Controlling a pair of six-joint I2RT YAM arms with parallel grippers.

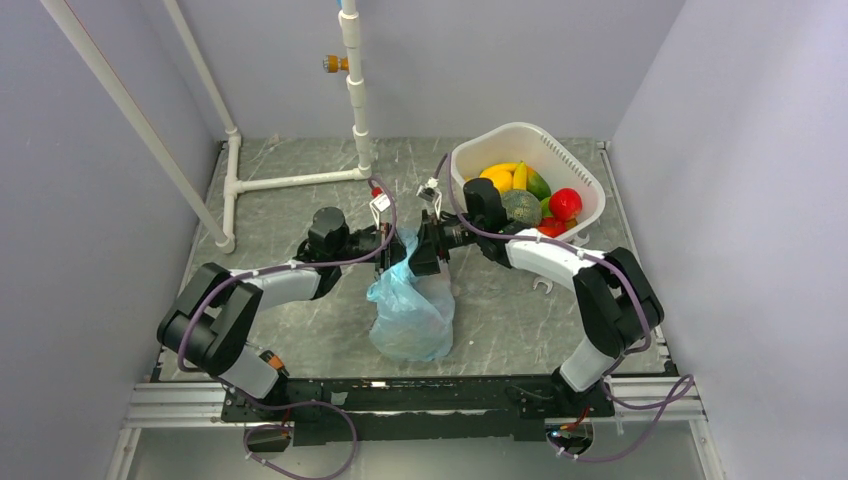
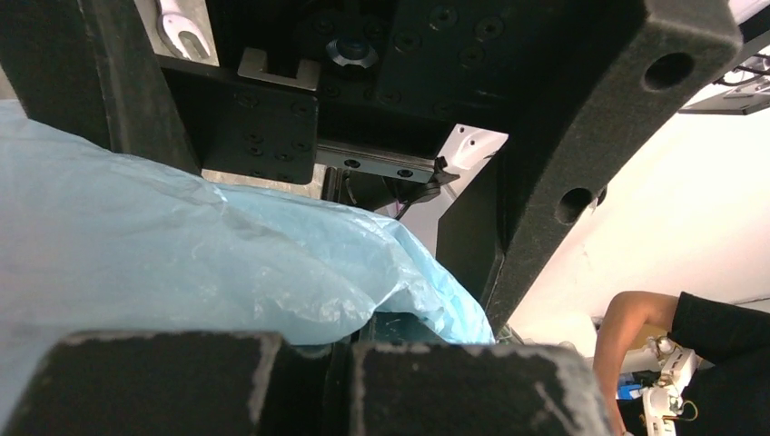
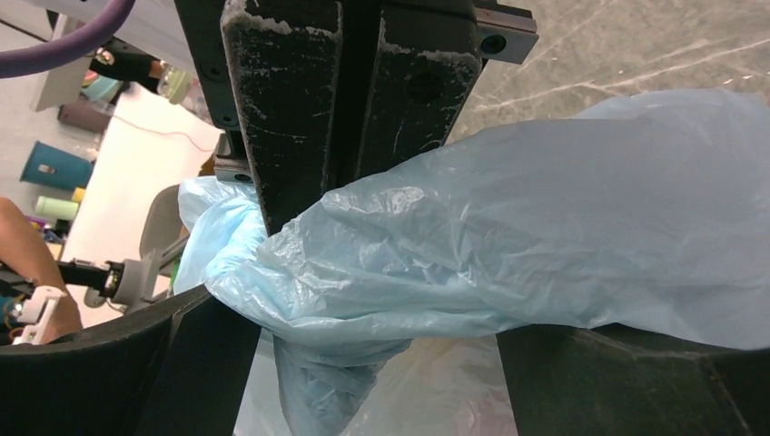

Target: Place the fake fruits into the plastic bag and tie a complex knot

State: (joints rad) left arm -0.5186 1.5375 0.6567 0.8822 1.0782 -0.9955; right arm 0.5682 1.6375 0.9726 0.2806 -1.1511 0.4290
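The light-blue plastic bag [image 1: 412,315] lies at the table's middle, its top pulled up to where both grippers meet. My left gripper [image 1: 396,250] is shut on a bunch of the bag's film [image 2: 272,263], its fingers [image 2: 454,381] pressed together. My right gripper [image 1: 426,248] is open; its fingers [image 3: 109,372] stand wide apart on either side of the film [image 3: 472,236], which drapes over them. The left gripper's shut fingers [image 3: 291,100] show at the top of the right wrist view. The fake fruits, yellow [image 1: 497,178], green netted melon [image 1: 521,207] and red [image 1: 565,203], lie in the white basket [image 1: 500,135].
The white slotted basket stands at the back right, close behind my right arm. A white pipe frame [image 1: 290,182] stands at the back left with an upright pipe [image 1: 357,90] at the back centre. A small wrench [image 1: 543,287] lies right of the bag.
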